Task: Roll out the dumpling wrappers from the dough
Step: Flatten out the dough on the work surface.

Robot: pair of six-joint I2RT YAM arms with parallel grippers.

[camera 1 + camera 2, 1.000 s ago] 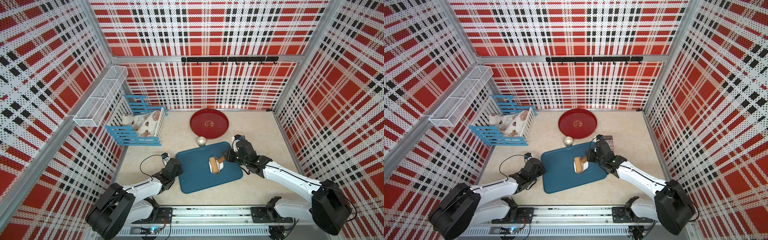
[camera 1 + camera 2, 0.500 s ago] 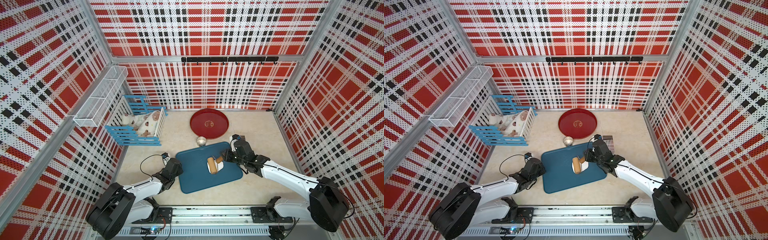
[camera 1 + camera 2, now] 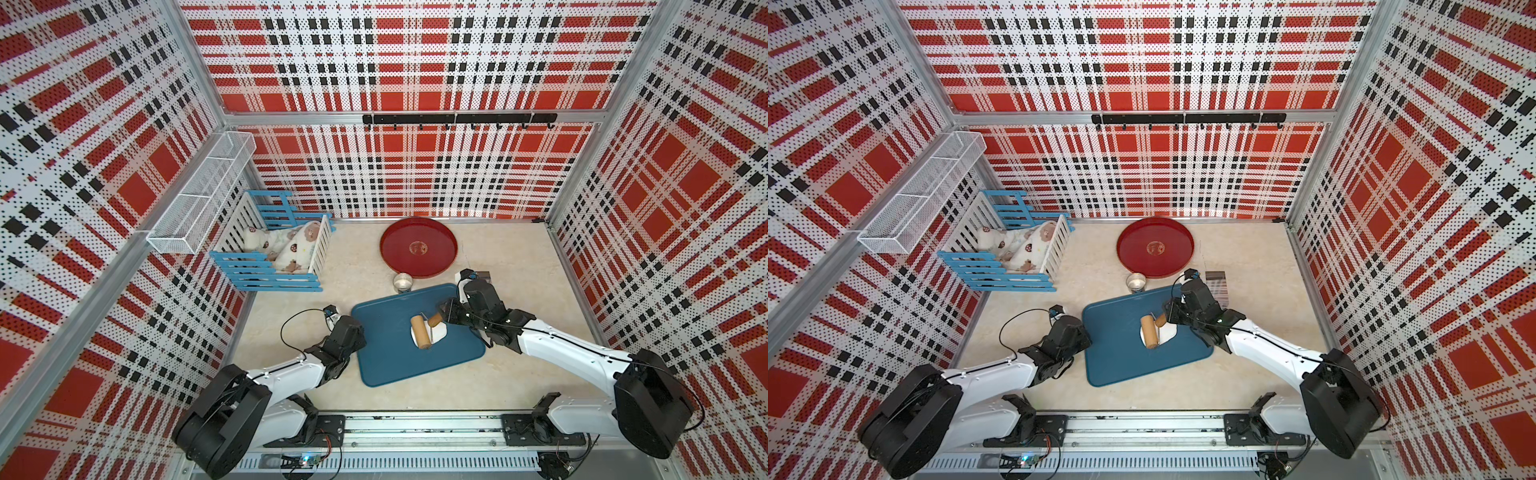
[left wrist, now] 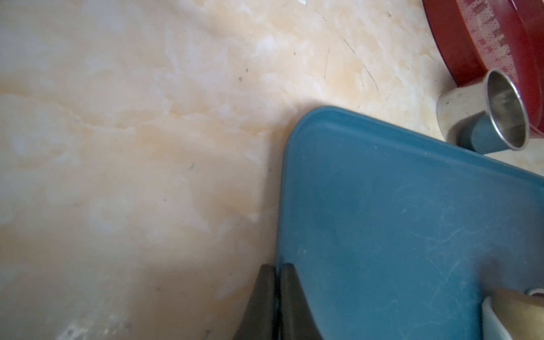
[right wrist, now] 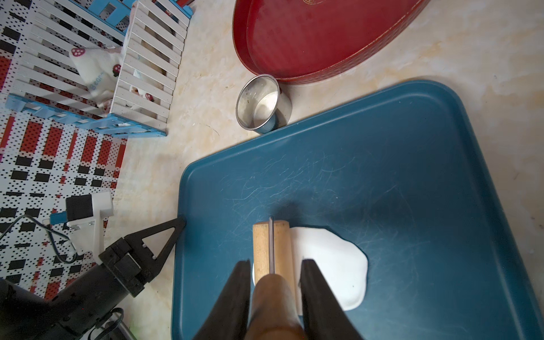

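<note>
The dough (image 5: pixel 332 259) is a flattened white patch on the blue tray (image 5: pixel 382 162), seen in both top views (image 3: pixel 440 332) (image 3: pixel 1168 332). A wooden roller (image 5: pixel 272 244) lies across its left part (image 3: pixel 420 332) (image 3: pixel 1149 331). My right gripper (image 5: pixel 275 262) is shut on the roller's brown handle (image 3: pixel 442 318) (image 3: pixel 1169 318). My left gripper (image 4: pixel 277 265) is shut, its tip at the tray's left edge (image 3: pixel 360 337) (image 3: pixel 1088 336) (image 5: pixel 180 222). No dumpling wrappers are in view.
A small metal cup (image 3: pixel 402 282) (image 5: pixel 262 103) stands just behind the tray. Beyond it sits a round red tray (image 3: pixel 419 247). At the back left stands a blue-and-white crib (image 3: pixel 274 257) with soft toys. A wire basket (image 3: pixel 199 199) hangs on the left wall.
The right gripper has carried the roller a little to the left over the dough. The left arm has stayed still.
</note>
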